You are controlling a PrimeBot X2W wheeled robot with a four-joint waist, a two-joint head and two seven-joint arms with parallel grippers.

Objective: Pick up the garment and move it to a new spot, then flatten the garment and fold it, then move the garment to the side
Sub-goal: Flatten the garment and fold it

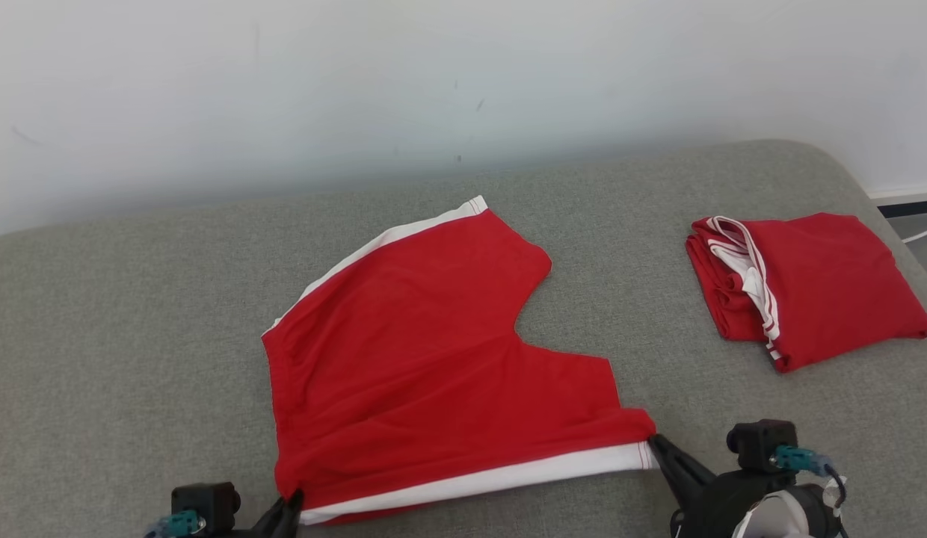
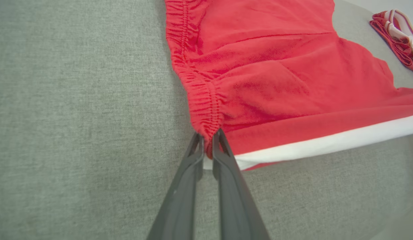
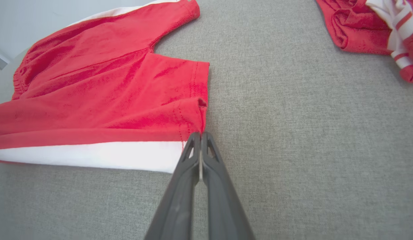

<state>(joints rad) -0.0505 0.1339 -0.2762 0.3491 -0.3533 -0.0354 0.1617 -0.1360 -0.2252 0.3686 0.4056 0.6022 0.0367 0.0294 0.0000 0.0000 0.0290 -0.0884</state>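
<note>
Head view: red white-striped shorts on grey woven couch.

The shorts lie on the cushion, mid-width by its front edge; a folded pile lies well apart by the right edge. The left tool meets the shorts' front-left corner, the right tool their front-right.
</note>
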